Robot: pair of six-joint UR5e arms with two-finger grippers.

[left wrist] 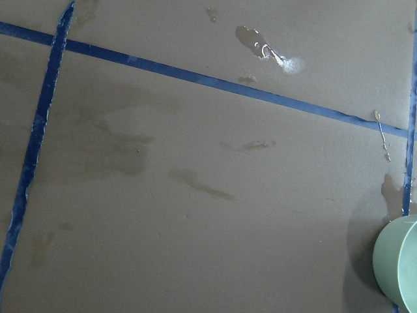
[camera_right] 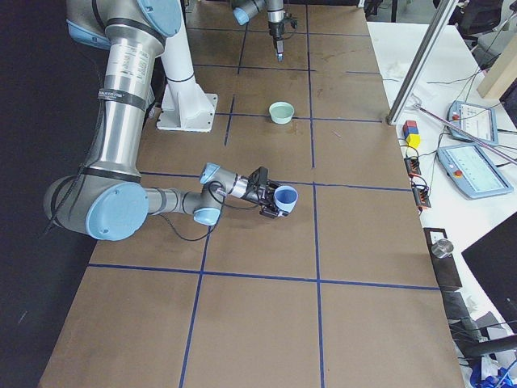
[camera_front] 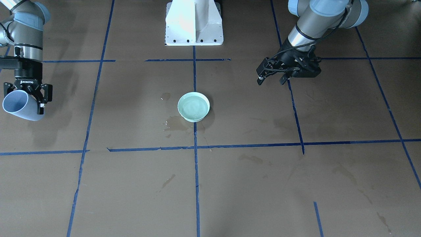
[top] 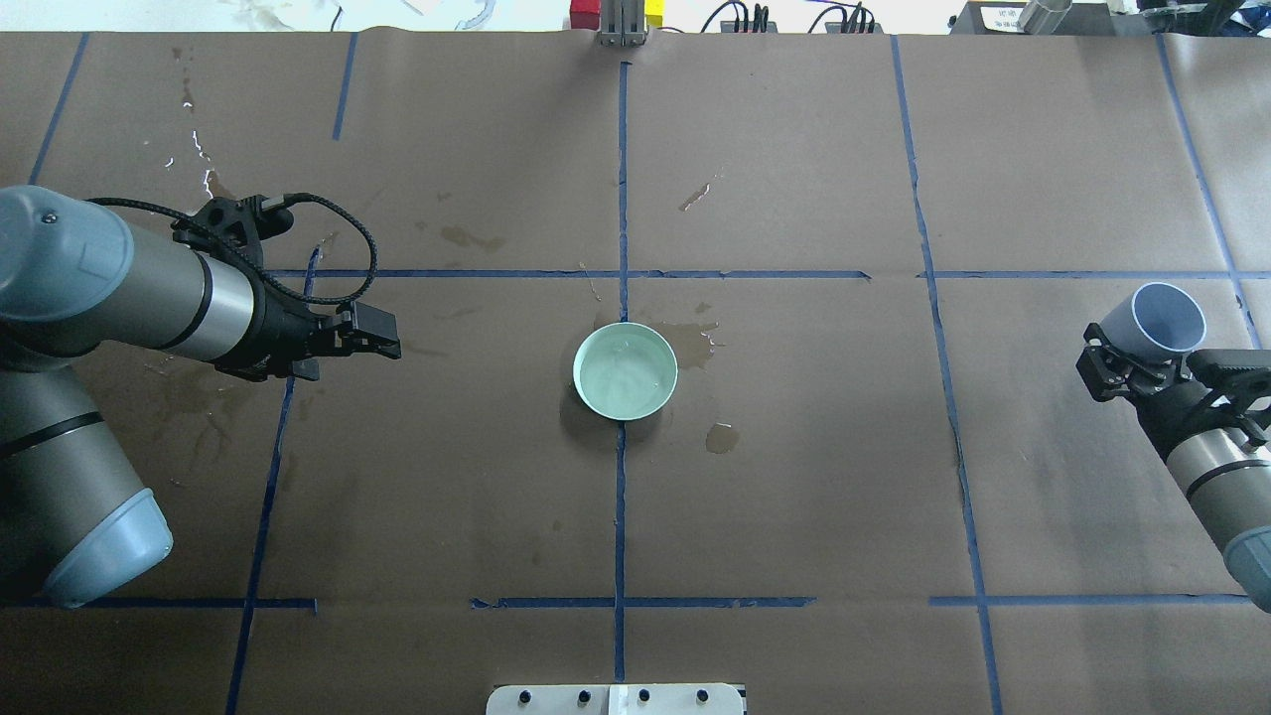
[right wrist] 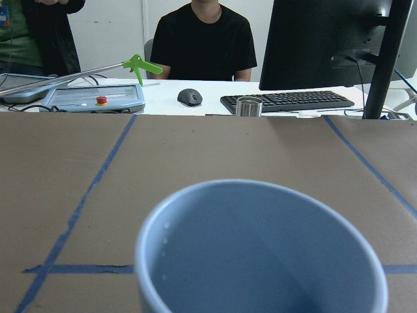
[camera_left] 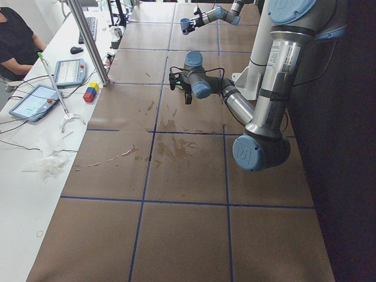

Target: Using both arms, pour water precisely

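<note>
Right claw grips a tilted blue cup; left claw, fingers apart, reaches sideways.

In your overhead view the bowl sits mid-counter, the left pincer at frame left, the cup in the right pincer at far right.

"ROBOTIQ" (small, white) on the right gripper.
</note>
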